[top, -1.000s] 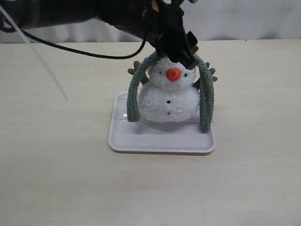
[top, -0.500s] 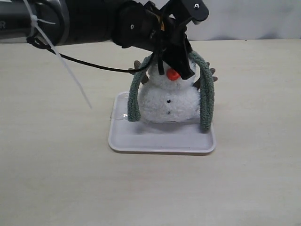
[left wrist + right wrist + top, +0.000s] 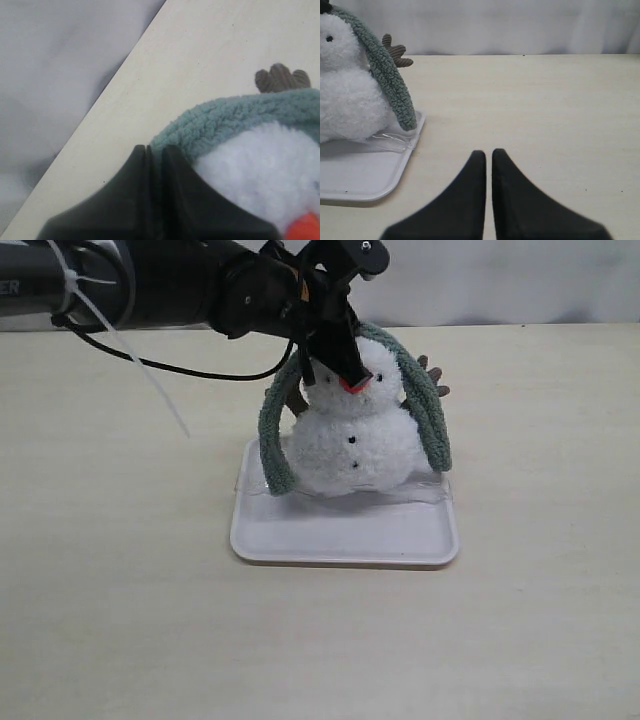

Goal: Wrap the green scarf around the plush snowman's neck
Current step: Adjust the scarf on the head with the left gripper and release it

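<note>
We see the green scarf (image 3: 425,410) draped over the head of the snowman (image 3: 350,445), both ends hanging down its sides toward the white tray (image 3: 340,540); the left tool (image 3: 152,147), jaws nearly together, meets the scarf's edge; whether it pinches fabric we cannot tell; the right tool (image 3: 487,152), closed and empty, hangs over the surface (image 3: 540,590).

White rectangular tray (image 3: 340,540) rests on a pale beige table (image 3: 120,590); light grey curtain (image 3: 520,280) hangs behind.
</note>
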